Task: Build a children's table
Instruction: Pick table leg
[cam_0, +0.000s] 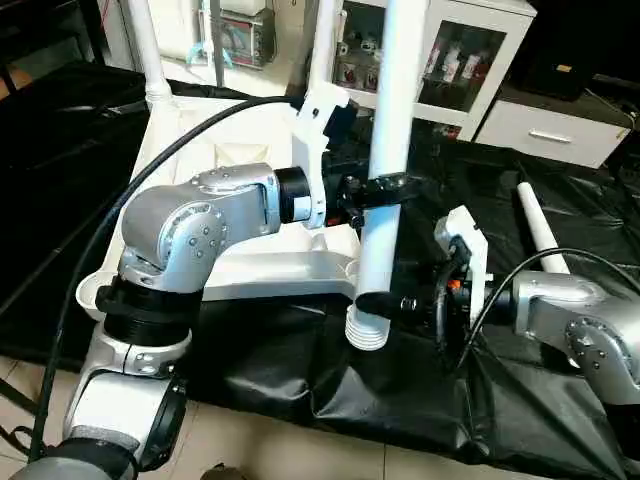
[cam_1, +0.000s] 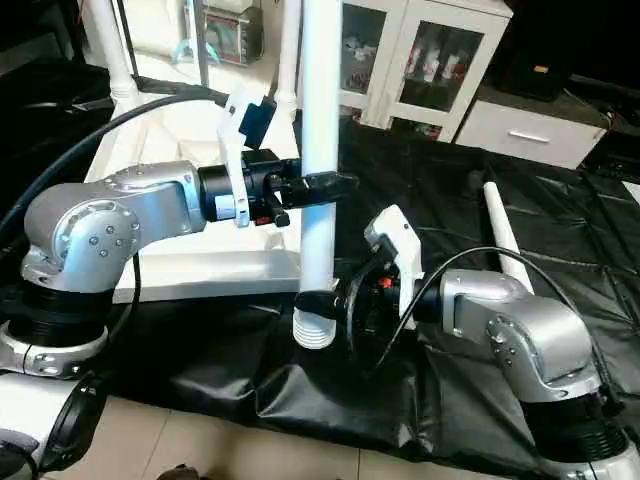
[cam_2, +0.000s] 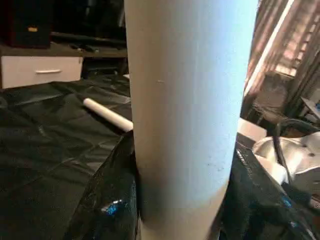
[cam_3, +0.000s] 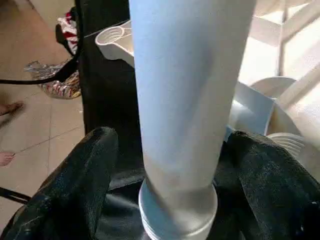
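The long white leg (cam_0: 385, 170), probably light, stiff and slippery, stands upright clamped mid-shaft in the left claw (cam_0: 385, 188), while the right claw (cam_1: 335, 305) straddles it, apart, just above its threaded end.

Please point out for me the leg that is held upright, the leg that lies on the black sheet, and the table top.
upright leg (cam_0: 392, 150), left eye view, middle of its tube.
lying leg (cam_0: 538, 228), left eye view, middle of its visible length.
table top (cam_0: 270, 272), left eye view, near edge wall.
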